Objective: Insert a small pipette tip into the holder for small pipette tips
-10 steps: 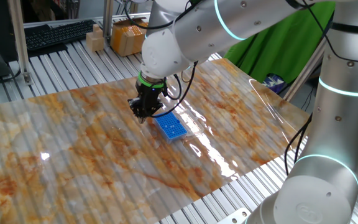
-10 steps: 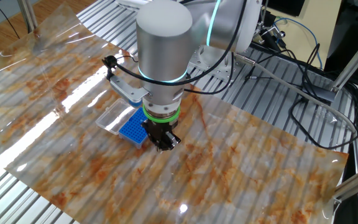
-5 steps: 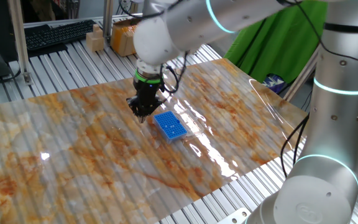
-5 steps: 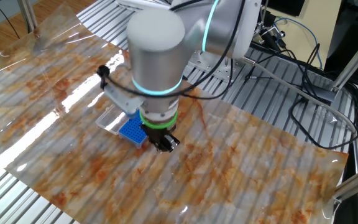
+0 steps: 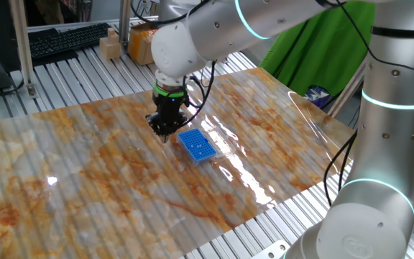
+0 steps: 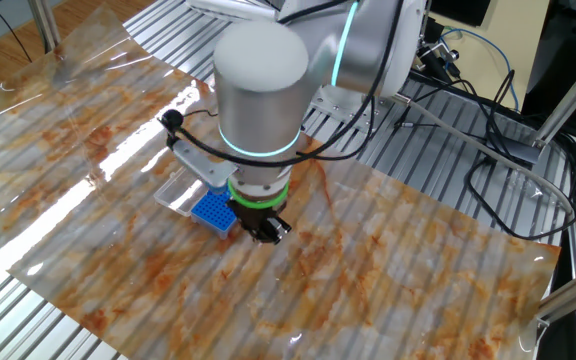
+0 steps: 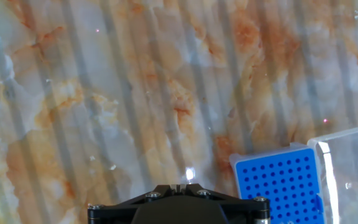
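Note:
The holder for small pipette tips (image 5: 197,146) is a small bright blue rack with a fine grid of holes, lying on the marbled sheet. It also shows in the other fixed view (image 6: 211,211) and at the lower right of the hand view (image 7: 279,186). My gripper (image 5: 163,133) hangs low over the sheet just left of the rack, its jaws pressed together. In the other fixed view it (image 6: 266,235) stands beside the rack's near corner. In the hand view the gripper (image 7: 178,185) is shut, with nothing between the fingertips.
A clear plastic lid (image 7: 350,168) lies against the rack's far side, also seen in the other fixed view (image 6: 178,188). Cardboard boxes (image 5: 146,43) and a keyboard (image 5: 67,39) sit at the back. Cables (image 6: 488,150) run along the slatted table edge.
The arm's upper joints have swung a little, and the gripper has stayed in place beside the rack, still shut and low over the sheet.

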`<state>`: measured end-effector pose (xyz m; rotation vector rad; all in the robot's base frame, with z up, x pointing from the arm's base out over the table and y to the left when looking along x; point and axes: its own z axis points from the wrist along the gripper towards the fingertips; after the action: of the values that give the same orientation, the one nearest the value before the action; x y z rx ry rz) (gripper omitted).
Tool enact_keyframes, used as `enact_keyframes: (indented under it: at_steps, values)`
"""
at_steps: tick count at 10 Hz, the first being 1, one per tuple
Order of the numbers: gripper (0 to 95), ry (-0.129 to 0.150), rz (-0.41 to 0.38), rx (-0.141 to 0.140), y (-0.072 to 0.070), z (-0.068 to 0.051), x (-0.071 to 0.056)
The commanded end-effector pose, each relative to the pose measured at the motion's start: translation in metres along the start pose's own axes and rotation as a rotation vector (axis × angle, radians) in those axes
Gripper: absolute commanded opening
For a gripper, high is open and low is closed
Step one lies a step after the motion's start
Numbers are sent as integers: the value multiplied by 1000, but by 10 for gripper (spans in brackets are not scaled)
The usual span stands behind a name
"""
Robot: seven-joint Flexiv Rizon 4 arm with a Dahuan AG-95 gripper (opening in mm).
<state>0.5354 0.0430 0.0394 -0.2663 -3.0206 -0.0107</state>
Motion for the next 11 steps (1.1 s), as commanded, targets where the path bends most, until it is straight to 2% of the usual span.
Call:
enact_keyframes:
  at_steps: [1, 4, 6, 9, 11]
  values:
    - [0, 46, -12, 8, 2, 2, -3]
    - [0, 57, -8, 15, 2, 2, -3]
    - [0, 77, -7, 30, 2, 2, -3]
    - [0, 129, -24, 35, 2, 3, -2]
    - [0, 143, -30, 37, 2, 4, -1]
